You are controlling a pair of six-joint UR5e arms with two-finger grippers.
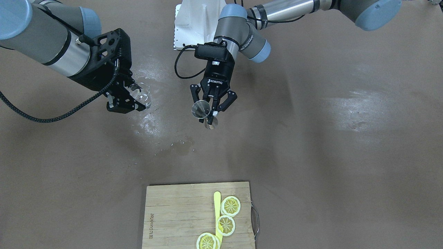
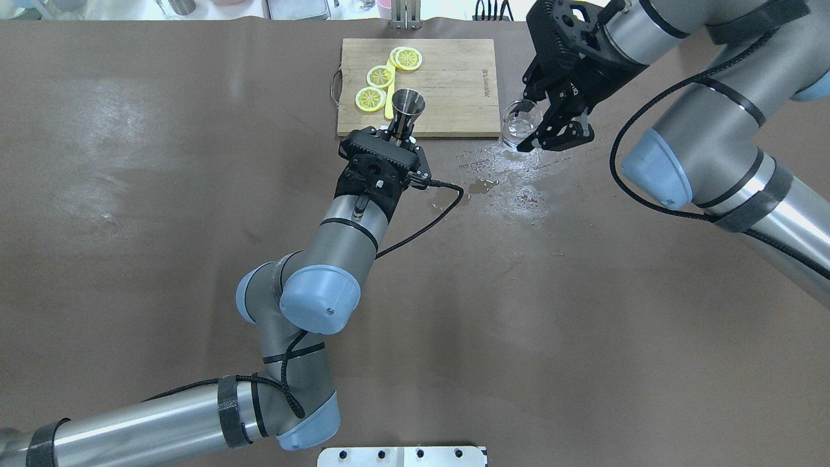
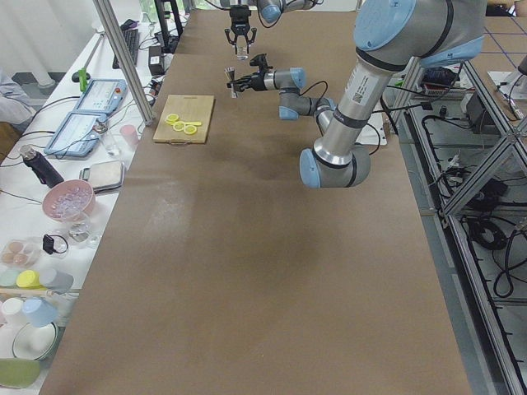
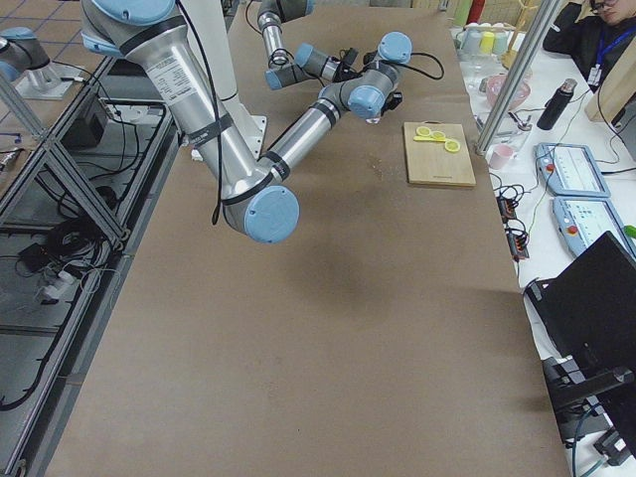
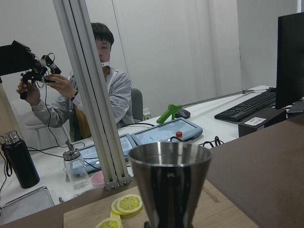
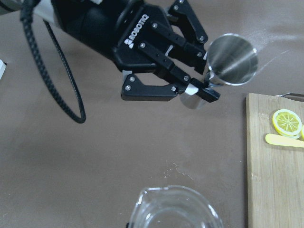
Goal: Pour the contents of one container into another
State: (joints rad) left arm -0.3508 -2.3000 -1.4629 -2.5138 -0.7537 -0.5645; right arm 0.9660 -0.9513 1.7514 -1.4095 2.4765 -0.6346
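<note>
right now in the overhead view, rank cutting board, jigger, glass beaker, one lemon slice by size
1. cutting board
2. glass beaker and jigger: look about alike, not ranked
3. lemon slice

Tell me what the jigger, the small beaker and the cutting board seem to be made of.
Jigger: likely stainless steel, brushed, with mirror-like reflections.
Beaker: clear glass or perhaps plastic; the table shows through.
Cutting board: bamboo or wood, pale strips, matte.

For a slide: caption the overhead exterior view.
Left gripper holds a steel jigger near the cutting board; right gripper grips a glass beaker.
</note>
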